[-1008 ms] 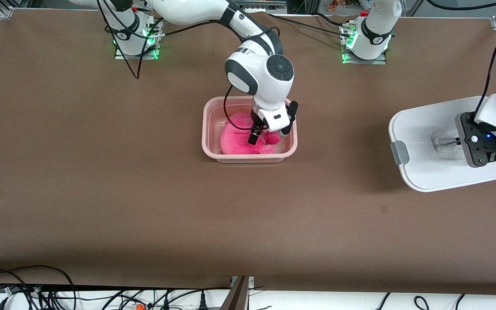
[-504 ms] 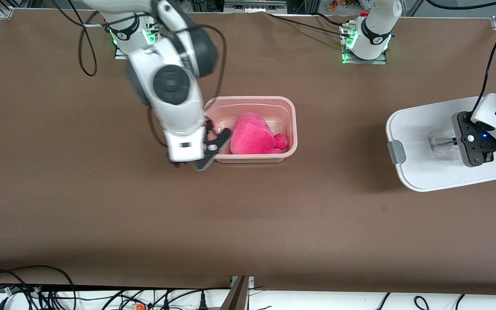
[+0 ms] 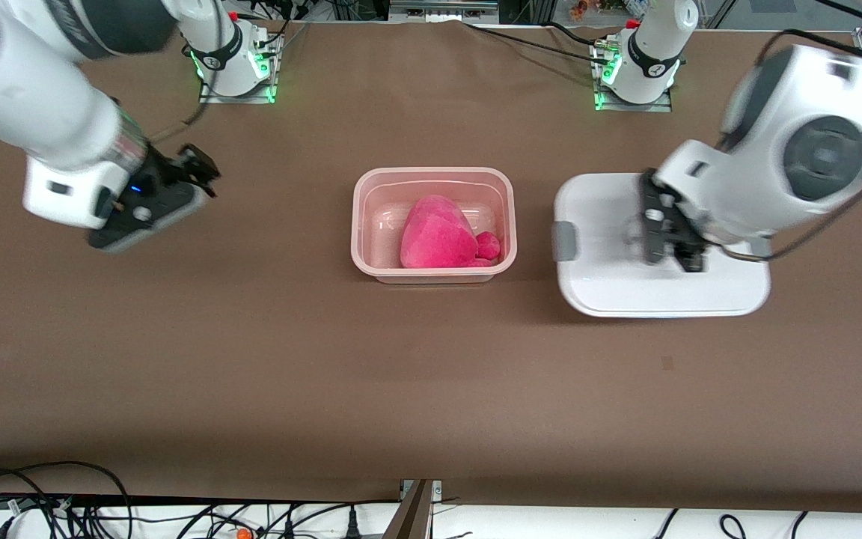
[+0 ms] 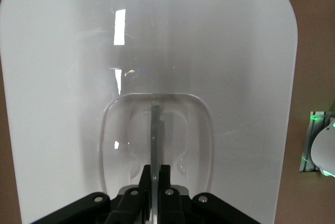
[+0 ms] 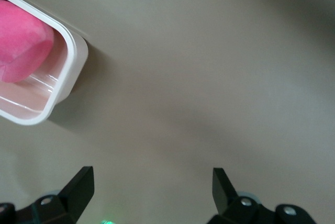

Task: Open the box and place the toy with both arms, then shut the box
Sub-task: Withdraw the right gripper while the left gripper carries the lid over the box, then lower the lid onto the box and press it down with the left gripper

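Observation:
The pale pink box (image 3: 360,224) stands lidless at mid-table, and the bright pink toy (image 3: 438,233) lies inside it. The box's white lid (image 3: 610,288), with a grey clip (image 3: 564,241), hangs over the table beside the box, toward the left arm's end. My left gripper (image 3: 667,239) is shut on the thin clear handle (image 4: 156,130) in the lid's (image 4: 157,51) recess. My right gripper (image 3: 200,168) is up over bare table toward the right arm's end, open and holding nothing. The right wrist view shows its gripper (image 5: 152,182) spread wide, the box corner (image 5: 65,85) and the toy (image 5: 21,41).
Both arm bases (image 3: 233,67) (image 3: 637,71) with green lights stand along the table edge farthest from the front camera. Cables (image 3: 64,501) lie past the edge nearest that camera. The brown table (image 3: 431,374) surrounds the box.
My right gripper has left the toy in the box and swung away toward the right arm's end. My left gripper has carried the lid toward the box.

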`<state>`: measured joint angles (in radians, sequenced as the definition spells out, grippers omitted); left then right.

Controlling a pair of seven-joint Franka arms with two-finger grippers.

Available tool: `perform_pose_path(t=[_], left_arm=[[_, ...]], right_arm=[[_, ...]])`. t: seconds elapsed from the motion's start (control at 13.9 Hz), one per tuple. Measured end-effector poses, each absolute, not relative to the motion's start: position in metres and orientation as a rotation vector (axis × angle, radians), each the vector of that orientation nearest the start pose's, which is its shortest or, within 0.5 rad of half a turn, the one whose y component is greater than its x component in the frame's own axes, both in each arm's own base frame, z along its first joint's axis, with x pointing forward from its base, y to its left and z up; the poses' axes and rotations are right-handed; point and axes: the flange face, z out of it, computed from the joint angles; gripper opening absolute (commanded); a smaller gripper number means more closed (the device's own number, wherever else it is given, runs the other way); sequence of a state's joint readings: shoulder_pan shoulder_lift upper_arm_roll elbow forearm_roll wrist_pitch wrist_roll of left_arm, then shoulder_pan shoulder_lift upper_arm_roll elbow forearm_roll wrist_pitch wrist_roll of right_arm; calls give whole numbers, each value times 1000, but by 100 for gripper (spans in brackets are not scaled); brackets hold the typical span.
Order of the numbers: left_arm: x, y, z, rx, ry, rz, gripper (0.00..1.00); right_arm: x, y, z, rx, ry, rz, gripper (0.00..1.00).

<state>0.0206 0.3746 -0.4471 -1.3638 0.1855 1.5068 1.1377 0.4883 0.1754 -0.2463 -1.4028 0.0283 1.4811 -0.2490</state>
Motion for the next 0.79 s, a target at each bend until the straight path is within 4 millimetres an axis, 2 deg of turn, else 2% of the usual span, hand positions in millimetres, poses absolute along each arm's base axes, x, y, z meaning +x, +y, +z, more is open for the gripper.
perform_pose_path(t=[0.07,0.22,0.29,0.43,0.58,0.65,0.79], left_arm=[[601,-240,504,-2226,2250,277,0],[587,-304,485,-2229,2249,220,0],[578,-336,474,-2257,2223,186,0],[556,-398,449,-2287,2205,138,0],[535,-442,425,-2283,2229,113,0],[529,-457,414,-2288,2234,101,0],[517,-478,396,-2299,2234,96,0]], right_arm=[[559,142,604,-3065,-670,146,100],[531,122,610,-3077,-484,141,100],[524,117,610,-3084,-400,143,100],[525,93,605,-3095,-280,143,100],[535,57,599,-3104,-171,140,100],[538,43,597,-3106,-139,139,100],[540,31,596,-3111,-122,137,100]])
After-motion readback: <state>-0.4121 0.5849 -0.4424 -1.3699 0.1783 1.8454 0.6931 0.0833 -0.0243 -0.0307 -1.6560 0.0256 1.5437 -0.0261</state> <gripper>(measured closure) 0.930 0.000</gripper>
